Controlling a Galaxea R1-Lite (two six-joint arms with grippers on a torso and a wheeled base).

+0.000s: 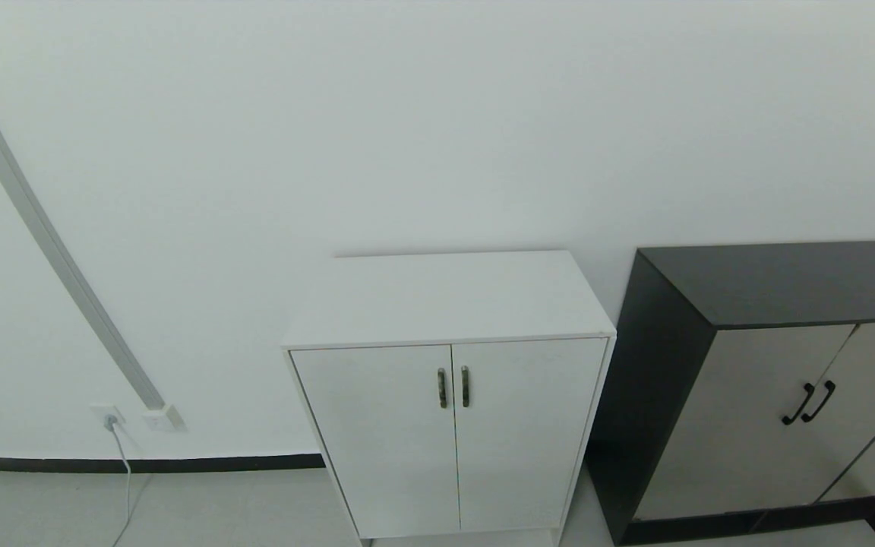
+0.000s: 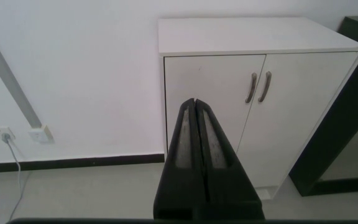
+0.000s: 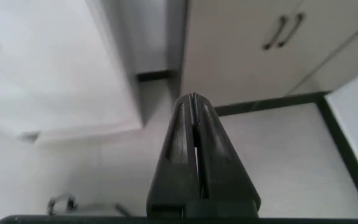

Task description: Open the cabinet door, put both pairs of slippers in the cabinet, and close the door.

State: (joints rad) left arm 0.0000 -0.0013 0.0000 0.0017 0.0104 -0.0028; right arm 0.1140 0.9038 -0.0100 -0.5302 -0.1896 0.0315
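Standing place: the white cabinet (image 1: 445,304) is on the floor (image 1: 217,509), its back against the wall (image 1: 437,114).
Doors: the left door (image 1: 377,433) and the right door (image 1: 521,425) of the white cabinet are both closed, and they meet in the middle of its front.
Handles: the left handle (image 1: 442,387) and the right handle (image 1: 465,386) are upright, just beside each other at the line where the doors meet, in the upper part of the front.
Left gripper: the left gripper (image 2: 195,102) is in front of the white cabinet and apart from it. It points toward the left door, its two fingers pressed together with nothing between them.
Right gripper: the right gripper (image 3: 193,98) is to the right of the white cabinet, above the floor before the black cabinet (image 1: 749,281). Its fingers are also together and hold nothing.
Black cabinet: near the right side of the white cabinet, with grey doors that are closed.
Wall socket: the wall socket (image 1: 108,418) is low on the wall, well to the left of the white cabinet. A cable (image 1: 126,479) hangs from it to the floor.
Grey strip: the grey strip (image 1: 42,228) runs slanted on the wall and ends near the socket.
Skirting: the dark skirting (image 1: 141,463) runs along the foot of the wall up to the left side of the white cabinet.
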